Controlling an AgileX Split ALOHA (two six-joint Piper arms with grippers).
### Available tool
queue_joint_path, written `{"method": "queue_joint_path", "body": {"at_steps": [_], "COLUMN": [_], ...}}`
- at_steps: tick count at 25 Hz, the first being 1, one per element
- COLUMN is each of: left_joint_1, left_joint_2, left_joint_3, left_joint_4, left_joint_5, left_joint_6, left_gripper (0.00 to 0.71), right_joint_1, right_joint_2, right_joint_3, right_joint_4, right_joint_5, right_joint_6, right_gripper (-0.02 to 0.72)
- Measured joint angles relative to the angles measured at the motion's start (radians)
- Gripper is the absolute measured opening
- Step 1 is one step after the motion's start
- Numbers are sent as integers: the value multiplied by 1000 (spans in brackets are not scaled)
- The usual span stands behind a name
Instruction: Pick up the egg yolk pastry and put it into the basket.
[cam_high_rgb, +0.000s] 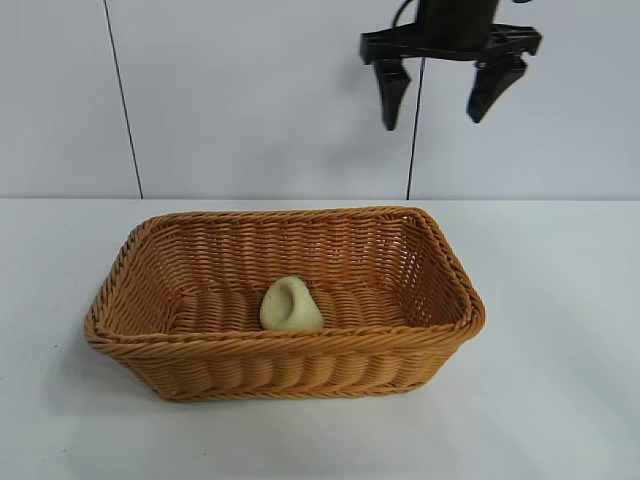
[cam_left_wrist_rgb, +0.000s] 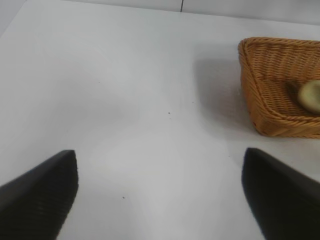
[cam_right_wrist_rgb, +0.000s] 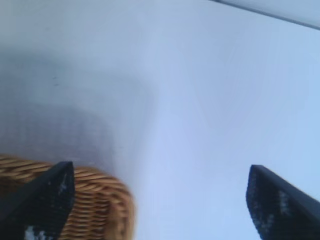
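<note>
1. Right hand (cam_high_rgb: 447, 92) hangs high above the basket's (cam_high_rgb: 455, 280) far right corner, its two black fingers spread wide and holding nothing; the bare gap between them suggests it has no more need to grip.
2. Its own wrist view shows only a corner of the woven rim beneath one finger and bare white desk (cam_right_wrist_rgb: 210, 110) beyond, so the hand sits off to the side of the basket, not over its middle.
3. Resting on the basket floor, near the front wall and about midway along it, is the pastry (cam_high_rgb: 291, 305), a small pale yellow lump with its dent turned upward. Nothing touches it.
4. Judged from how things lie, the placing looks done: the pastry is inside the rim and the sloping sides should keep it from rolling out.
5. Left hand (cam_left_wrist_rgb: 160, 195) is parked high over open desk, well apart from the basket, fingers spread and empty; it appears to have no part in the job.
</note>
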Motion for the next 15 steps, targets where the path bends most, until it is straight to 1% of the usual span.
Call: {"method": "queue_joint_path", "body": {"at_steps": [2, 5, 8, 11, 15], "left_joint_1": [0, 0, 0, 0, 0], "left_joint_2": [0, 0, 0, 0, 0], "left_joint_3": [0, 0, 0, 0, 0], "left_joint_4": [0, 0, 0, 0, -1], "left_joint_5": [0, 0, 0, 0, 0], "left_joint_6": [0, 0, 0, 0, 0], "left_gripper": [643, 643, 643, 643, 643], "right_joint_1": [-30, -41, -35, -20, -7], "right_joint_2": [0, 0, -23, -84, -208], "right_joint_3": [0, 1, 43, 144, 346], "right_joint_4": [0, 4, 34, 39, 54], "right_joint_5": [0, 0, -1, -1, -2], "right_joint_6": [0, 0, -21, -35, -38], "right_gripper": [670, 670, 670, 670, 670]}}
